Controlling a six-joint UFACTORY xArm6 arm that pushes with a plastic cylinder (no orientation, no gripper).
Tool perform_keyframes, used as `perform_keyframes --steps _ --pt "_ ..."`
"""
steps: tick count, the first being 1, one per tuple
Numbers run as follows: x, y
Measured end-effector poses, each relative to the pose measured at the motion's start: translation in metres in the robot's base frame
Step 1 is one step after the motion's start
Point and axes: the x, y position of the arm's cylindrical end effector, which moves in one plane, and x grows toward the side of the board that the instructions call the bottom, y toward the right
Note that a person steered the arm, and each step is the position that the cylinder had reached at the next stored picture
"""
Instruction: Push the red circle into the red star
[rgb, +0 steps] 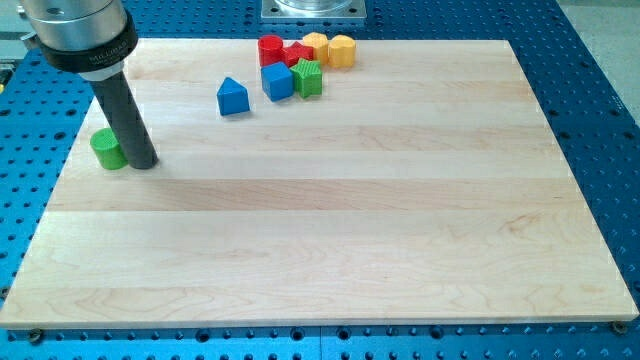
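Observation:
The red circle (270, 49) sits at the view's top, touching the red star (296, 54) on its right. My tip (144, 163) rests on the board at the view's left, far from both red blocks. It stands right beside a green round block (108, 149), which is on its left. The rod rises up and to the left to the arm's head.
A blue cube (277, 81) and a green star-like block (309, 77) sit just below the red blocks. Two yellow blocks (315, 44) (342, 49) lie to the right of the red star. A blue house-shaped block (233, 97) lies apart, lower left of the cluster. The wooden board (330, 230) sits on a blue perforated table.

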Motion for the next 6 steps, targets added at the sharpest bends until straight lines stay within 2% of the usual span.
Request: perform_keyframes --steps 2,5,6 --pt "-0.009 -0.012" --pt "-0.181 0.011" --pt "-0.205 0.078"
